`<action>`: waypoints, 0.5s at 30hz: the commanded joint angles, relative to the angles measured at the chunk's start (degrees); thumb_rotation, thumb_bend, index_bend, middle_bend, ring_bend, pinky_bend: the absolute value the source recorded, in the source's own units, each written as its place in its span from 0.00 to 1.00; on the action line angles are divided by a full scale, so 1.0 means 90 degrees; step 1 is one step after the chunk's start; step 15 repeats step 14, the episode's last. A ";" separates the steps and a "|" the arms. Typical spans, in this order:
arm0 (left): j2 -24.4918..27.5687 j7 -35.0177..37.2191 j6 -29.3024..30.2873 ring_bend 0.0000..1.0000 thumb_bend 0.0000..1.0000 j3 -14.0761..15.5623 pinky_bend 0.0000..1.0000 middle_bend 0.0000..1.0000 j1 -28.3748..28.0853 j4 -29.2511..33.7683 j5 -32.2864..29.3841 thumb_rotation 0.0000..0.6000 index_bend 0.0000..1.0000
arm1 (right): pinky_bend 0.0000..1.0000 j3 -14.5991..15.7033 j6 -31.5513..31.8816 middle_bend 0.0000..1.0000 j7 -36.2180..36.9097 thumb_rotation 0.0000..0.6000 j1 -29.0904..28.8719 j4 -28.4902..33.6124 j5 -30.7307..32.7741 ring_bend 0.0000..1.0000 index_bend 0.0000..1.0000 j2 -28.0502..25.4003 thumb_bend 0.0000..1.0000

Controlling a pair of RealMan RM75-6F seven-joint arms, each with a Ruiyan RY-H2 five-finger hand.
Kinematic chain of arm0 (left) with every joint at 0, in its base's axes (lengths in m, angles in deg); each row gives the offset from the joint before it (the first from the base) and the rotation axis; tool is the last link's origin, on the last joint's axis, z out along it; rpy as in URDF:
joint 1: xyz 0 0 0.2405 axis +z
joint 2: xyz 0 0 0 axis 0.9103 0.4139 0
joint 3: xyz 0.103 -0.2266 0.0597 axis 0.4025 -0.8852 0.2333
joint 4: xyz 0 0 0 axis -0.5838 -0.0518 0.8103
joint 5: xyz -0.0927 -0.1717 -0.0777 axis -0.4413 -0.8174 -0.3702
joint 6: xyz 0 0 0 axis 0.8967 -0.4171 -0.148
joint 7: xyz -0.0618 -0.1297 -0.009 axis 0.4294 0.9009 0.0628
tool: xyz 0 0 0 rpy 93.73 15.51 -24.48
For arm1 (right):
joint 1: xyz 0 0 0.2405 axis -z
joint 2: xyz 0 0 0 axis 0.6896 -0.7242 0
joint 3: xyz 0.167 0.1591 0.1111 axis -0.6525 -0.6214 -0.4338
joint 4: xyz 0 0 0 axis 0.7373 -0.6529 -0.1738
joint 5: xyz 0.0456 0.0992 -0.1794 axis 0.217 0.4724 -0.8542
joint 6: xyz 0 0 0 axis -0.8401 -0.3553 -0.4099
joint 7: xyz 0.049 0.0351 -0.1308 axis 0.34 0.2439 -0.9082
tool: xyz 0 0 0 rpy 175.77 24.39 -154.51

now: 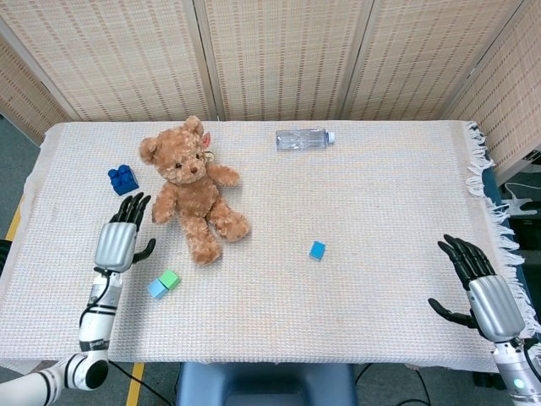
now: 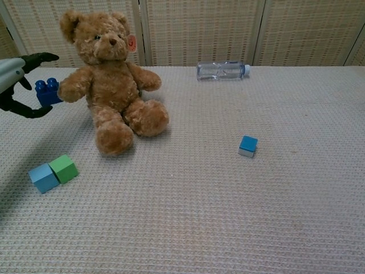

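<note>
So I'm sitting at the table [image 1: 380,279] with its knobbly white cloth running edge to edge. Biggest thing on it is the brown teddy bear [image 1: 193,188], sitting up around 10 o'clock from the middle of the table, legs toward me. In the chest view it's sitting propped up, one arm sticking out my way.

My left hand [image 1: 118,239] is hovering just beside that arm, at about 8 o'clock from the bear, fingers fanned out and holding nothing. It isn't touching the bear. My right hand [image 1: 484,289] is hanging way over at 4 o'clock by the fringed table edge, fingers spread too, nothing in it, well apart from everything.

A clear plastic bottle [image 1: 303,139] is lying on its side at 12 o'clock, cap pointing right. A dark blue studded brick [image 1: 123,178] is sitting at 12 o'clock from my left hand. A green cube [image 1: 170,279] and a light blue cube [image 1: 157,289] are touching each other at 4 o'clock from that hand. One more small blue cube [image 1: 317,249] is sitting alone near the middle.
</note>
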State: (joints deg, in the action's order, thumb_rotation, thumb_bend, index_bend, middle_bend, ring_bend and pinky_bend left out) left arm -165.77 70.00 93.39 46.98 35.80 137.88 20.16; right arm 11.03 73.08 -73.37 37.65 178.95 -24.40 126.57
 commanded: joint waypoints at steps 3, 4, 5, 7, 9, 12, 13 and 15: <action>0.0716 -0.0058 0.0686 0.01 0.33 0.1115 0.29 0.00 0.0725 -0.0216 0.1214 1.00 0.00 | 0.08 0.0007 -0.0006 0.01 -0.0041 1.00 0.0003 -0.0014 -0.0003 0.00 0.00 0.0025 0.10; 0.0737 0.0034 0.0764 0.01 0.33 0.1228 0.28 0.00 0.0855 -0.0284 0.1292 1.00 0.00 | 0.08 0.0017 -0.0027 0.01 -0.0059 1.00 -0.0001 -0.0007 -0.0004 0.00 0.00 0.0027 0.10; 0.0751 0.0112 0.0800 0.01 0.33 0.1296 0.28 0.00 0.0944 -0.0320 0.1326 1.00 0.00 | 0.08 0.0025 -0.0044 0.01 -0.0072 1.00 -0.0004 -0.0004 -0.0006 0.00 0.00 0.0029 0.10; 0.0772 0.0263 0.0852 0.01 0.33 0.1379 0.28 0.00 0.1105 -0.0353 0.1338 1.00 0.00 | 0.08 0.0034 -0.0069 0.01 -0.0114 1.00 -0.0009 -0.0003 -0.0005 0.00 0.00 0.0040 0.10; 0.0777 0.0432 0.0914 0.01 0.33 0.1414 0.28 0.00 0.1245 -0.0382 0.1353 1.00 0.00 | 0.08 0.0041 -0.0107 0.01 -0.0169 1.00 -0.0015 0.0004 0.0013 0.00 0.00 0.0054 0.10; 0.0773 0.0618 0.0952 0.01 0.33 0.1403 0.28 0.00 0.1357 -0.0411 0.1385 1.00 0.00 | 0.08 0.0050 -0.0128 0.01 -0.0238 1.00 -0.0014 0.0026 0.0017 0.00 0.00 0.0066 0.10; 0.0795 0.0658 0.0936 0.01 0.33 0.1408 0.28 0.00 0.1347 -0.0412 0.1439 1.00 0.00 | 0.08 0.0048 -0.0115 0.01 -0.0256 1.00 -0.0012 0.0022 0.0009 0.00 0.00 0.0077 0.10; 0.0811 0.0701 0.0941 0.01 0.33 0.1400 0.28 0.00 0.1345 -0.0414 0.1486 1.00 0.00 | 0.08 0.0045 -0.0103 0.01 -0.0272 1.00 -0.0007 0.0016 0.0005 0.00 0.00 0.0090 0.10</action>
